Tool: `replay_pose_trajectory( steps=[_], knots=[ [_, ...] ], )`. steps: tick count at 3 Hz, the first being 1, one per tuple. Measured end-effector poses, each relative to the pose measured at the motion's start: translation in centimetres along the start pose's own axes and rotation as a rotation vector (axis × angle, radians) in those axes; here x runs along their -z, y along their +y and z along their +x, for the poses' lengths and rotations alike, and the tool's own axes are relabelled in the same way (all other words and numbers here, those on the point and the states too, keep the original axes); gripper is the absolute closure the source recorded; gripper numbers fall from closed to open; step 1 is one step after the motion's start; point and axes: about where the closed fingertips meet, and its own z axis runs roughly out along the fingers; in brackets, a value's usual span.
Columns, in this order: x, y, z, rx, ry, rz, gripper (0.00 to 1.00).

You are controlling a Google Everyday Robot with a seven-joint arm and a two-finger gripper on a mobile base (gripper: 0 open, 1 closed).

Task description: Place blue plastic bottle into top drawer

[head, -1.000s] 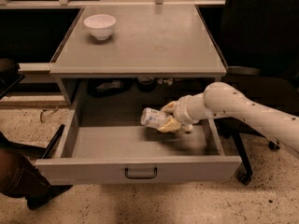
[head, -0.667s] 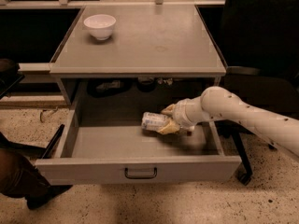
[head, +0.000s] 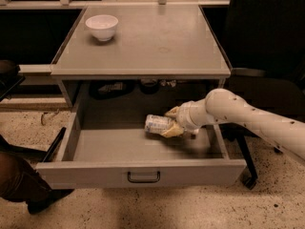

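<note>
Standing pulled open in front of the hand (head: 172, 122), the top drawer (head: 86, 174) shows its grey front; inside it the hand is letting go of the blue plastic bottle (head: 156, 123), which lies sideways between its fingers. Beyond the hand, a white bowl (head: 102, 26) sits on the worktop (head: 157, 46).

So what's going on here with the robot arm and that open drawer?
The robot's arm reaches in from the right, and its gripper is opening around the blue plastic bottle, letting it go on its side inside the open top drawer. The bottle is low over the drawer floor. Whether it touches is unclear, but it is being released. A white bowl sits on the table above.
</note>
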Motion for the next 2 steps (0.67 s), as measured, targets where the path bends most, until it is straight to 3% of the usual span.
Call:
replay_pose_trajectory(
  steps=[2],
  knots=[
    [-0.01,0.0,0.0,0.0,0.0,0.0,0.12]
  ],
)
